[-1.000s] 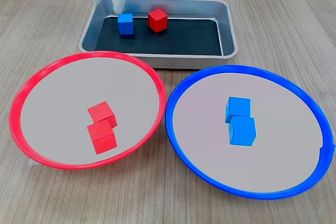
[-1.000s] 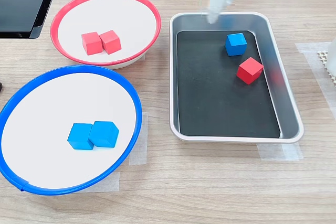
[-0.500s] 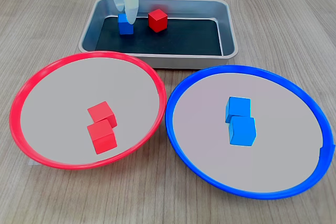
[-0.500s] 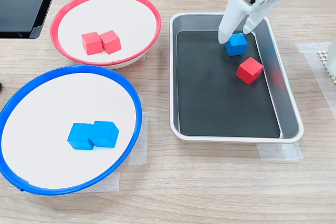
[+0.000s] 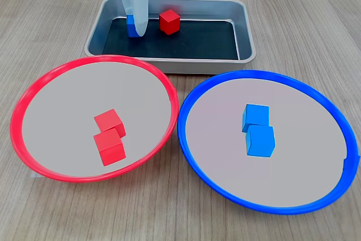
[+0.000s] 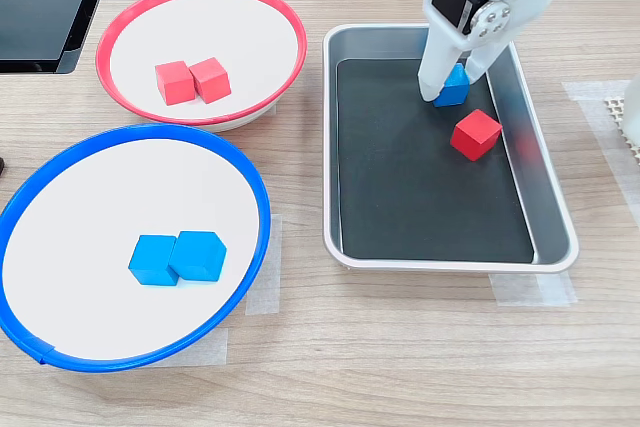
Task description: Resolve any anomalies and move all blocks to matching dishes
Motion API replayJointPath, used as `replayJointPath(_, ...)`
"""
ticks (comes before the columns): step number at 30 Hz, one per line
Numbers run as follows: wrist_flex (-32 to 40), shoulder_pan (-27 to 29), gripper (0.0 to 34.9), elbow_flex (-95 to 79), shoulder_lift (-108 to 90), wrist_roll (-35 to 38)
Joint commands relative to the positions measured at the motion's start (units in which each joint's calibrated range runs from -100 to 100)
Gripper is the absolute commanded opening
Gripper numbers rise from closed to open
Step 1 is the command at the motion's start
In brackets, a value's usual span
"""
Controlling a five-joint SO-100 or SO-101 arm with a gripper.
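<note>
Blue block (image 6: 455, 86) sits on the black liner of the metal tray (image 6: 549, 199), and the white gripper (image 6: 451, 80) is down around it, 1 finger on each side. The fingers look closed onto the block, though in the first exterior view the near finger (image 5: 139, 18) hides most of it, with only a blue edge (image 5: 130, 25) showing. 1 red block (image 6: 476, 134) lies just beside it on the same liner, apart from the gripper.

In the red-rimmed dish (image 5: 34, 95) 2 red blocks (image 5: 109, 137) touch each other near the middle. In the blue-rimmed dish (image 5: 316, 91) 2 blue blocks (image 5: 259, 130) lie against each other. The 2 dishes stand side by side on the wooden table (image 5: 316, 32), their rims nearly meeting, with the tray just beyond them in the first exterior view.
</note>
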State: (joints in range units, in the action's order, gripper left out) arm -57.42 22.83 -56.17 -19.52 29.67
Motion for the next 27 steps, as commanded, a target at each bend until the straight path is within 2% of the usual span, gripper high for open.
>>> replayJointPath(1,0.92,-1.23,6.3,1.41,0.29,-0.54)
replayJointPath(3,1.09,-1.80,0.6,2.42,0.46,-0.78)
replayJointPath(6,1.09,-2.93,0.3,5.33,0.97,-1.66)
replayJointPath(9,-2.46,-6.22,0.3,14.80,3.19,-3.71)
replayJointPath(12,-7.99,-12.81,0.3,29.73,7.80,-5.67)
replayJointPath(17,-8.57,-22.31,0.3,50.21,17.86,-9.13)
replayJointPath(20,-5.27,-28.62,0.3,66.41,31.76,-12.11)
replayJointPath(25,0.84,-30.50,0.6,77.06,44.90,-13.09)
replayJointPath(27,2.90,-30.50,5.7,79.25,48.73,-12.26)
